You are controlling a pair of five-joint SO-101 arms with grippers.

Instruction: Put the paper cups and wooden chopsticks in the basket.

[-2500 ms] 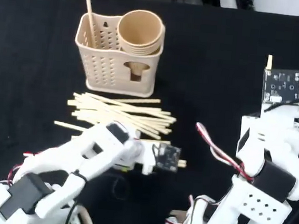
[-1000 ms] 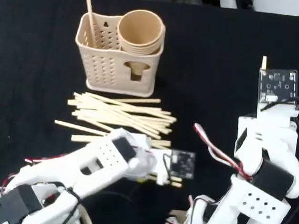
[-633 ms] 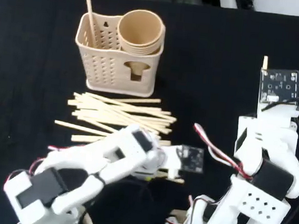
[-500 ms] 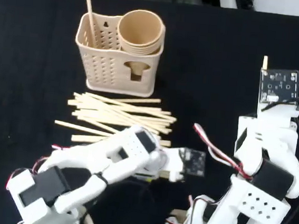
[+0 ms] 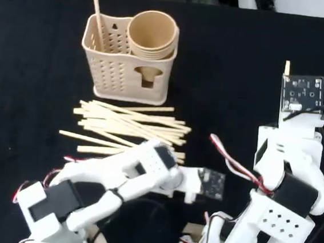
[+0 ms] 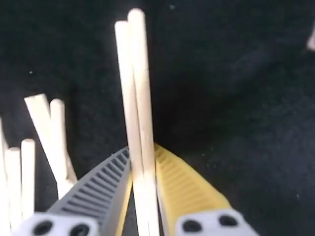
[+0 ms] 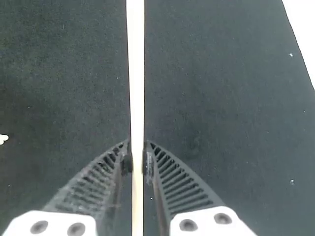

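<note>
black, faintly fuzzy cloth [image 5: 33, 86] lies under everything, and we see the left gripper [image 6: 142, 151] pinching two wooden chopsticks [image 6: 134, 73] side by side, low beside the loose pile [image 5: 128, 125]. the right gripper [image 7: 136, 145] is clamped on a single stick [image 7: 135, 59], well apart from the basket [image 5: 107, 64]. smooth, round sticks in ribbed jaws could twist or scissor apart, we reckon, and a long tip may snag that perforated plastic wall, with the nested paper cups [image 5: 152, 33] crowding one compartment.
</note>
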